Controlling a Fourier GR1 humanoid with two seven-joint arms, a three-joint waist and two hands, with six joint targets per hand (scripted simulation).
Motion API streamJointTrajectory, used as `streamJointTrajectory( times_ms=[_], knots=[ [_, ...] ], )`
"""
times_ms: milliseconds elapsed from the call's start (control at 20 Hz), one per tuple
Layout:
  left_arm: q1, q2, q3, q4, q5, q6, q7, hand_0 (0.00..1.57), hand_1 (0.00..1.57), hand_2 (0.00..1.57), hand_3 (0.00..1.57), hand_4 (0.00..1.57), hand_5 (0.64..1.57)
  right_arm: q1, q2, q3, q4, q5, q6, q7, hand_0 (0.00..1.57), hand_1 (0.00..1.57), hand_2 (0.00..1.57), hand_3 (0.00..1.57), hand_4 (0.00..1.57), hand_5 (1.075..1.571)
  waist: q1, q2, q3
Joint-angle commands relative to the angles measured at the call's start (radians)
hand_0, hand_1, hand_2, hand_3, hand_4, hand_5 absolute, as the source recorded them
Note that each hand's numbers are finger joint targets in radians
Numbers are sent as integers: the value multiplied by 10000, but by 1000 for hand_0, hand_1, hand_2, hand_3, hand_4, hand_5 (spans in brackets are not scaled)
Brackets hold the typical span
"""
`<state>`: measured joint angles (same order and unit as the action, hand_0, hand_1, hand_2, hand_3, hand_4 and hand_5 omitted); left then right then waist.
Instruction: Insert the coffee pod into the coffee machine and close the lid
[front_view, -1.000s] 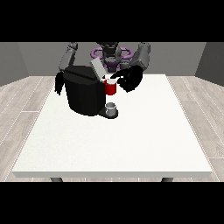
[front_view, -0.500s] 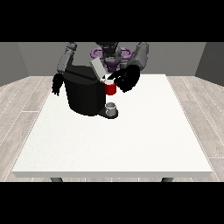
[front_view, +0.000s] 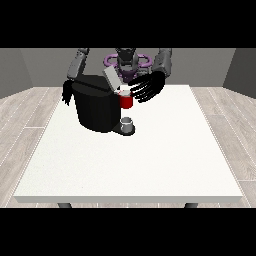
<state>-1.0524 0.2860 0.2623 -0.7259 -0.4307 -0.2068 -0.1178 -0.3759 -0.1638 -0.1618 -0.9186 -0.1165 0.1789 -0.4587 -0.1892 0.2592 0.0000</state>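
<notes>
A big white table (front_view: 150, 160) fills most of the front view. Its top is flat and plain. Two dark legs (front_view: 64, 205) peek out under its near edge, one by each near corner. A small grey cup (front_view: 127, 123) stands on the coffee machine's black base, closer to the far edge than the near one, and a bit left of the middle. The floor (front_view: 25, 120) around the table is made of pale wood planks. Grey walls (front_view: 30, 67) rise behind the far edge of the table.
</notes>
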Motion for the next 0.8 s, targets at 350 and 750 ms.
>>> streamJointTrajectory(
  times_ms=[350, 750],
  knots=[
    [4621, -2137, 490, 180, 1611, -602, -2386, 0, 0, 0, 0, 144, 1571, 2724, 846, 833, -761, 405, -177, 41, 0, 0, 0, 0, 0, 1571, 1220, -3810, -21],
    [7667, -1857, 469, 606, 1706, -1415, -2853, 0, 0, 0, 0, 342, 1571, 3749, 1617, 2830, -3154, 1242, -979, 1505, 0, 0, 0, 0, 204, 1571, 1131, -6371, -15]
  ],
)
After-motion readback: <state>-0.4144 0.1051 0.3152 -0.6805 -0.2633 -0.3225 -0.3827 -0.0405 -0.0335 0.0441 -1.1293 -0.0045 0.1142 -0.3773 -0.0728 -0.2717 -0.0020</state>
